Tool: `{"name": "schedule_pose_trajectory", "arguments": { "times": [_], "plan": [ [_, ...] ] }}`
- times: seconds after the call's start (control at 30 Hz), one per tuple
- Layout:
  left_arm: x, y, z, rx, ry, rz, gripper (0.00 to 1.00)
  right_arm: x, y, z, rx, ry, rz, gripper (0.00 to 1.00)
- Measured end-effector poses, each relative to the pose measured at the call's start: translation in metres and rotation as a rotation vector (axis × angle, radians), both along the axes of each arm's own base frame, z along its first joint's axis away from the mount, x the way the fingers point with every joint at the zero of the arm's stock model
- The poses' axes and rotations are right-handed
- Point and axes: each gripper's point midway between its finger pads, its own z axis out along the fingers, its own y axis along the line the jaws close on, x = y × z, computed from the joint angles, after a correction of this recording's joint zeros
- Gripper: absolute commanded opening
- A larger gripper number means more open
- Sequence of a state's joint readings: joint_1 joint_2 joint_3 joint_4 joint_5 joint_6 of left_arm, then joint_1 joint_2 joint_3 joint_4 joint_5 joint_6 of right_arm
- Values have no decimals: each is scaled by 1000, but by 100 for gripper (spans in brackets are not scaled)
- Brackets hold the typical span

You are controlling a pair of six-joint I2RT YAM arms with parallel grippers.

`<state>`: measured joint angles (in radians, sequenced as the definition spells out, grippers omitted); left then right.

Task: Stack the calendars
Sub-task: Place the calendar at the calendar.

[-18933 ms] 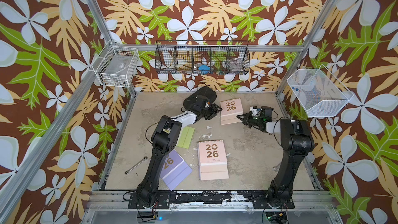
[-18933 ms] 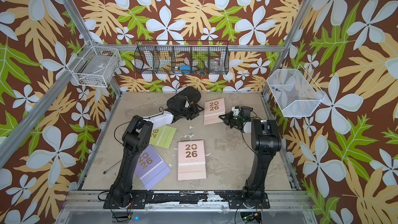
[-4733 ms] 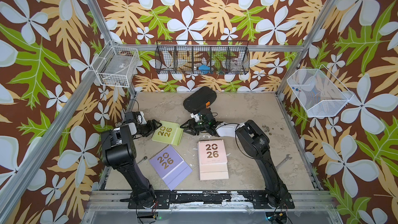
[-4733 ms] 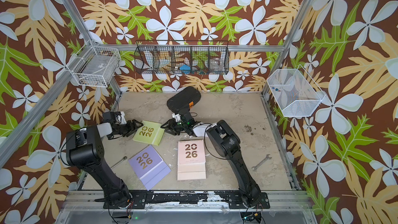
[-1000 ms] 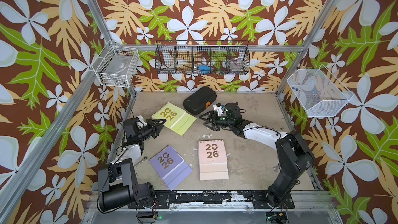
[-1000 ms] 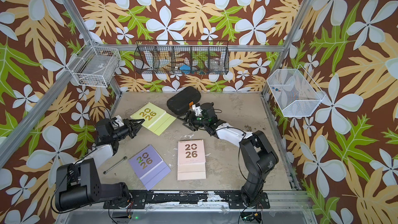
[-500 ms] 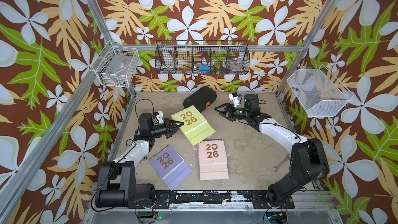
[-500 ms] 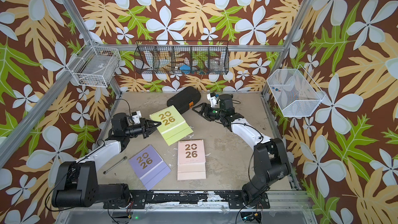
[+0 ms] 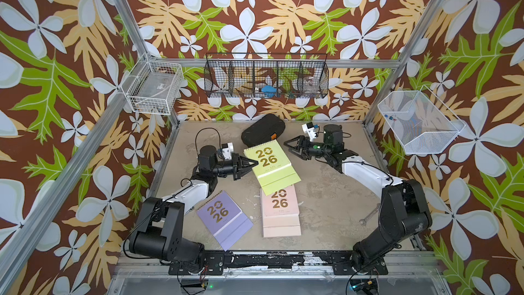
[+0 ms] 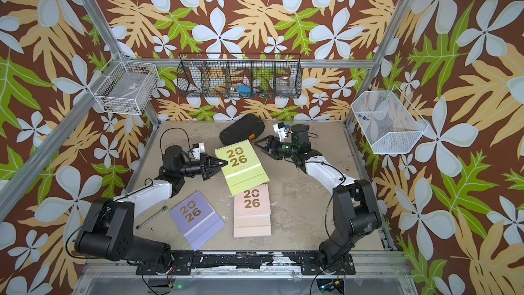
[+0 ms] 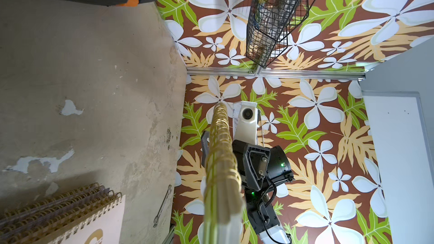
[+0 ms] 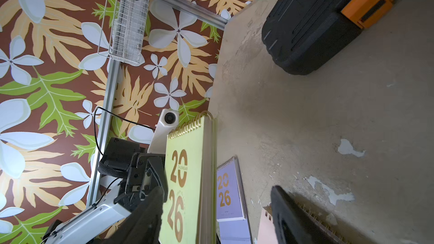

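My left gripper [image 9: 251, 163] [image 10: 223, 163] is shut on the left edge of the lime green calendar [image 9: 270, 166] [image 10: 241, 167], which hangs tilted above the floor, its near end over the far edge of the pale pink calendars [image 9: 280, 211] [image 10: 251, 211], a stack. A lilac calendar [image 9: 224, 219] [image 10: 195, 219] lies flat left of that stack. In the left wrist view the green calendar's gold spiral [image 11: 220, 160] shows edge-on and hides the jaws. My right gripper [image 9: 289, 148] [image 10: 262, 150] [image 12: 217, 190] is open and empty, right of the green calendar [image 12: 187, 184].
A black case with an orange tab [image 9: 263, 133] [image 12: 317, 26] lies at the back, just behind the green calendar. One wrench [image 9: 368, 215] lies by the right arm's base, another [image 10: 151, 217] near the left arm. Wire baskets [image 9: 265, 79] hang on the walls.
My left gripper has carried the green calendar from the back left toward the centre, over the pink stack's far edge. The right arm has drawn back to the right, jaws now open.
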<state>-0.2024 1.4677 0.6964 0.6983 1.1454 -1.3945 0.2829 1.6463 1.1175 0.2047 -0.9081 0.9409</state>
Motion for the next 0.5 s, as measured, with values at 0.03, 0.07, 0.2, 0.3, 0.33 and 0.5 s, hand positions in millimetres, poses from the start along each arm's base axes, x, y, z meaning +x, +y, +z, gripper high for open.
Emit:
{"name": "schedule_pose_trajectory", "arguments": {
  "times": [0.03, 0.07, 0.2, 0.3, 0.33, 0.5],
  "plan": [
    [0, -3, 0, -5, 3, -9, 12, -2, 1, 0, 5, -2, 8, 70],
    [-1, -6, 0, -11, 10, -16, 11, -3, 1, -1, 10, -1, 12, 69],
    [-1, -16, 1, -28, 17, -39, 12, -7, 3, -1, 34, 13, 27, 57],
    [0, -21, 4, -37, 12, -49, 12, -10, 4, 0, 51, 17, 35, 43],
    [1, -23, 5, -38, 7, -52, 12, -11, 4, 0, 61, 28, 36, 38],
    [1, -25, 5, -42, 3, -53, 25, -15, 3, 2, 73, 28, 32, 20]
  ]
}}
